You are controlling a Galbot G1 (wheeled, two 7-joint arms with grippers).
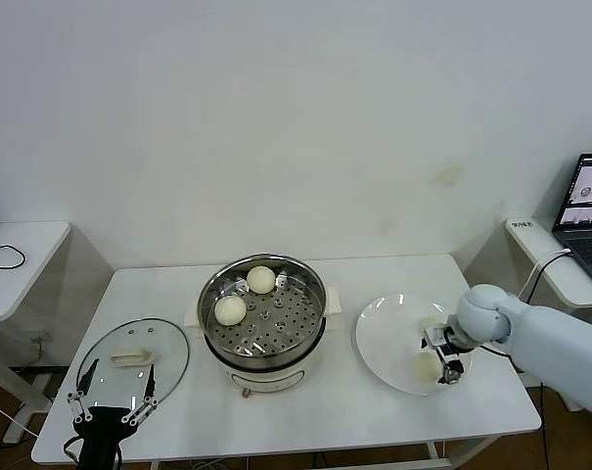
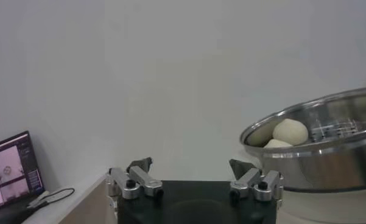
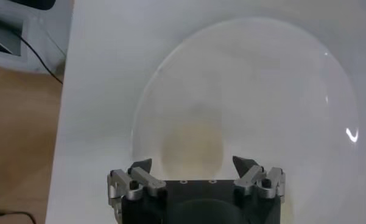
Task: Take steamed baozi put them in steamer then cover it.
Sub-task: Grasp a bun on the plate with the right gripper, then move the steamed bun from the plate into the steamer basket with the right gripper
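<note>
The steel steamer (image 1: pixel 305 328) stands mid-table with two baozi (image 1: pixel 261 279) (image 1: pixel 230 309) on its perforated tray. It also shows in the left wrist view (image 2: pixel 320 152), with a baozi (image 2: pixel 290 131) inside. The glass cover (image 1: pixel 168 348) lies flat to its left. On the white plate (image 1: pixel 384 338) to the right lies another baozi (image 1: pixel 426 366). My right gripper (image 1: pixel 450 358) hangs just over it, open. In the right wrist view the baozi (image 3: pixel 192 143) sits between the spread fingers of the gripper (image 3: pixel 193 164), untouched. A further pale shape (image 1: pixel 434 322) is partly hidden behind the wrist. My left gripper (image 1: pixel 114 397) is open and empty at the cover's near edge.
A small side table with a cable (image 1: pixel 7 257) stands at the left. Another with a laptop (image 1: pixel 587 206) stands at the right. The table's front edge runs just below the plate and the cover. The right forearm (image 1: pixel 550 343) reaches in from the right.
</note>
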